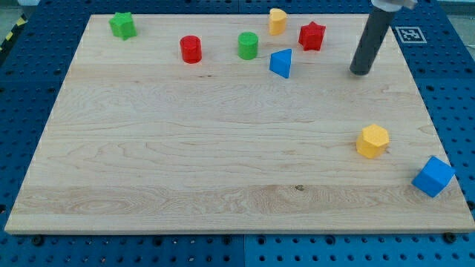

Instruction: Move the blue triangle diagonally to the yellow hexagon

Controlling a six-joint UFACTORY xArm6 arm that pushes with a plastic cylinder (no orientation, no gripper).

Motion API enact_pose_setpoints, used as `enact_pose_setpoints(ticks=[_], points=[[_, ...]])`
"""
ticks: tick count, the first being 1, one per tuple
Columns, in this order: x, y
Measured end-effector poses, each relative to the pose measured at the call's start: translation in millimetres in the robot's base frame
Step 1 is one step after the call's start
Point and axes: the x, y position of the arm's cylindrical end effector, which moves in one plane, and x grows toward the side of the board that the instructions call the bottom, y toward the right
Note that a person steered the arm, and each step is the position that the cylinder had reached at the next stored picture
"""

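Observation:
The blue triangle [281, 63] stands near the view's top, right of centre. The yellow hexagon [372, 141] lies at the view's right, well below and to the right of the triangle. My tip [361, 72] rests on the board to the right of the blue triangle, about a hundred pixels from it, and above the yellow hexagon. It touches no block.
Near the top edge are a green star [122, 25], a red cylinder [191, 49], a green cylinder [248, 45], a small yellow block [277, 21] and a red star [312, 35]. A blue cube [433, 176] sits at the lower right corner of the wooden board [185, 148].

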Motion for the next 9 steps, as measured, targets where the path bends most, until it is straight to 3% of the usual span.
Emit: enact_pose_setpoints(ticks=[5,7,9], points=[[-24,-143],[22,-153],[-5,-169]])
